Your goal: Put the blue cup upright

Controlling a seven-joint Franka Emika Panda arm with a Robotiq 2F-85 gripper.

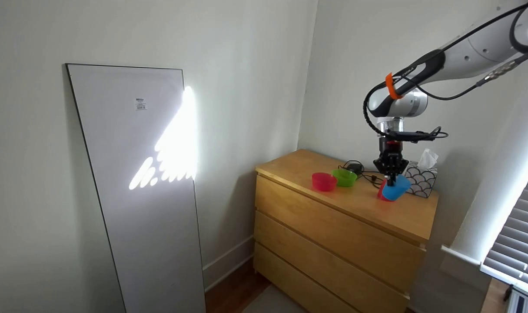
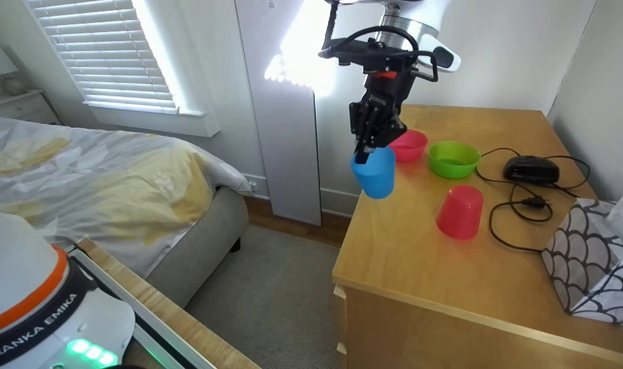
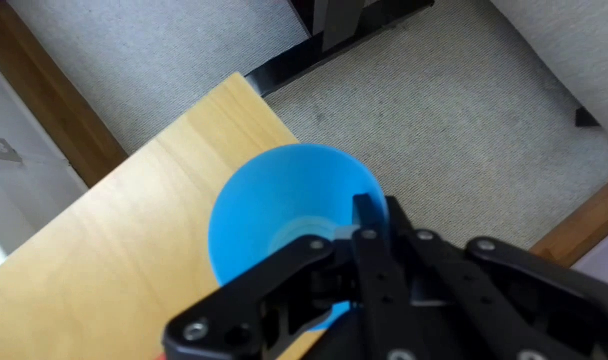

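My gripper pinches the wall of the blue cup, tilted, mouth up, by the left edge of the dresser in an exterior view. Right of it stands an upside-down red cup; farther off, a red bowl and a green bowl.

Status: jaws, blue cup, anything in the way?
Jaws shut on blue cup, pinching its wall. Cup held aloft, mouth up, tilted; not yet set down. Possible obstacle: inverted red cup on dresser.
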